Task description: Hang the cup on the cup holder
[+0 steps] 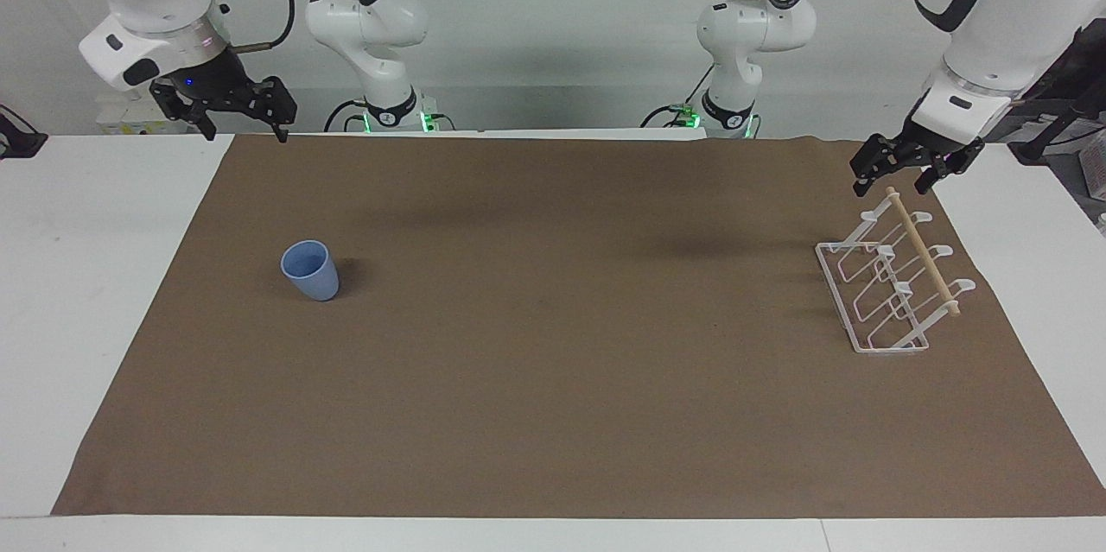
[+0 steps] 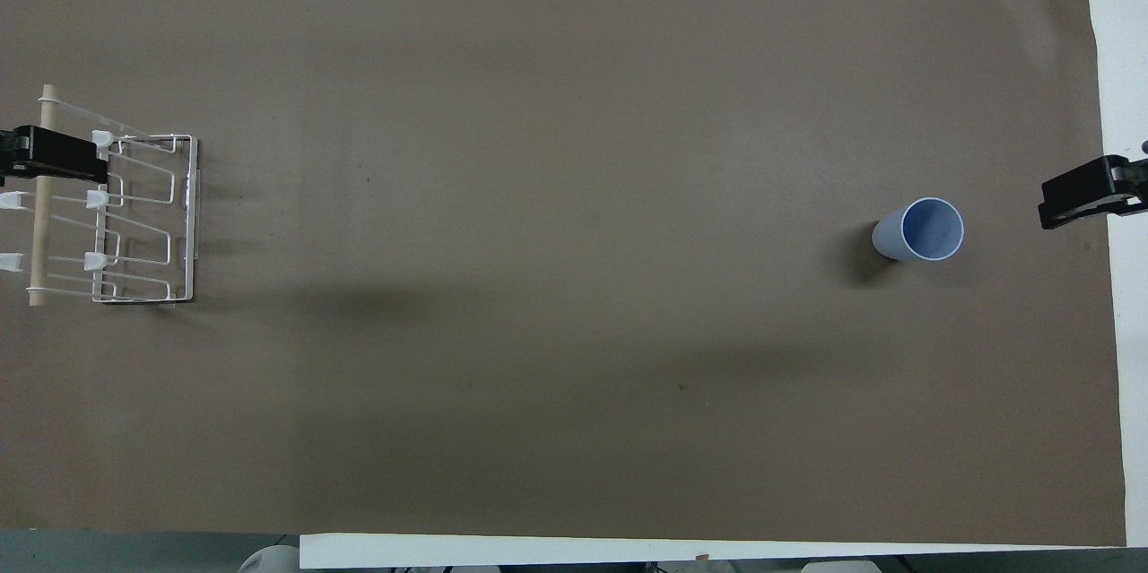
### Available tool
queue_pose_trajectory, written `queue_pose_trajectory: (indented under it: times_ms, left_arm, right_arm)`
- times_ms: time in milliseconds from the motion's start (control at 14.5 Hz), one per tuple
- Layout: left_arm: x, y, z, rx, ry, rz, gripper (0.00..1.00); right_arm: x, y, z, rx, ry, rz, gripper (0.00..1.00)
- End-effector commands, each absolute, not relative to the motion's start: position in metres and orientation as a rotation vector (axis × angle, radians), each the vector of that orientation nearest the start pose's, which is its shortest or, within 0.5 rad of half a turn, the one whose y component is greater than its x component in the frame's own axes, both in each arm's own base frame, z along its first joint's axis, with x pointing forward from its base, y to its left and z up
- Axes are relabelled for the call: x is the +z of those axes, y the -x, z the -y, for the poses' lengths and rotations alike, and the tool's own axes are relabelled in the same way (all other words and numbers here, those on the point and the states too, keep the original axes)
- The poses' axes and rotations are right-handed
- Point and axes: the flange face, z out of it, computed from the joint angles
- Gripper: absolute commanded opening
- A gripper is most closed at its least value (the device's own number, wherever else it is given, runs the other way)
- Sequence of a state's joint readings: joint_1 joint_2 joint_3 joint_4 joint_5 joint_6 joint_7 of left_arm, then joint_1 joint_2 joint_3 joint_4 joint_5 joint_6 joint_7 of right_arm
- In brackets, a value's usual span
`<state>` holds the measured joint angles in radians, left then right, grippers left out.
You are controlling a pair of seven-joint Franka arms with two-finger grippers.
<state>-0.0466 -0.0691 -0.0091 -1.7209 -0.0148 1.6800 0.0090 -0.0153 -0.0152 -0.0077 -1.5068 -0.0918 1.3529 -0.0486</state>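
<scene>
The light-blue cup [image 1: 309, 270] stands upright, mouth up, on the brown mat toward the right arm's end; it also shows in the overhead view [image 2: 919, 230]. The white wire cup holder [image 1: 890, 280] with its wooden dowel [image 1: 921, 251] stands toward the left arm's end, also in the overhead view [image 2: 134, 219], with nothing on it. My left gripper [image 1: 892, 184] hangs open high over the holder, well above the dowel. My right gripper [image 1: 246, 135] [image 2: 1090, 196] is open and raised over the mat's edge, apart from the cup.
The brown mat [image 1: 553, 379] covers most of the white table [image 1: 78, 276]. Bare white table strips run along both ends and along the edge farthest from the robots. Nothing else lies on the mat.
</scene>
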Motion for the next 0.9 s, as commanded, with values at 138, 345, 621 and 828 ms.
queue_pose_trajectory:
  times_ms: [138, 345, 621, 828]
  left_arm:
    - [0.616, -0.532, 0.034, -0.037, 3.175, -0.08, 1.0]
    - [0.615, -0.532, 0.037, -0.035, 3.174, -0.092, 1.0]
    - [0.616, -0.531, 0.037, -0.032, 3.174, -0.097, 1.0]
    - [0.618, -0.529, 0.042, -0.03, 3.172, -0.112, 1.0]
  right_arm:
    - [0.649, -0.526, 0.025, 0.214, 3.196, 0.032, 1.0]
    - [0.643, -0.527, 0.025, 0.207, 3.196, 0.047, 1.0]
    - [0.618, -0.537, 0.026, 0.159, 3.2, 0.076, 1.0]
    - [0.567, -0.561, 0.046, 0.132, 3.135, 0.197, 1.0]
